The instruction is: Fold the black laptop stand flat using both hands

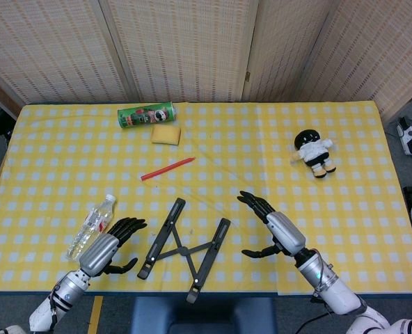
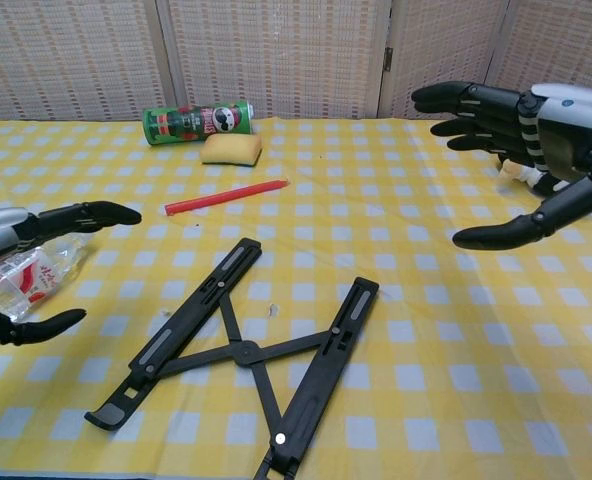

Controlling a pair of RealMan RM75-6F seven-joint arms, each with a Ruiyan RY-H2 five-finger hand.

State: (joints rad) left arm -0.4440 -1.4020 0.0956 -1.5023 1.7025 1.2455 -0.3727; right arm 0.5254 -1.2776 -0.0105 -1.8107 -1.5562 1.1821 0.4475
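Note:
The black laptop stand [image 1: 185, 247] [image 2: 244, 352] lies flat on the yellow checked tablecloth near the front edge, its two bars splayed and joined by crossed links. My left hand [image 1: 108, 247] [image 2: 28, 262] hovers just left of it, fingers apart, holding nothing. My right hand [image 1: 272, 231] [image 2: 521, 135] is to the right of the stand, lifted off it, fingers spread and empty. Neither hand touches the stand.
A clear water bottle [image 1: 91, 226] [image 2: 21, 280] lies beside my left hand. A red pen [image 1: 167, 168] lies mid-table. A green chip can [image 1: 145, 115] and yellow sponge [image 1: 165, 133] sit at the back left. A small plush doll [image 1: 315, 152] sits at the right.

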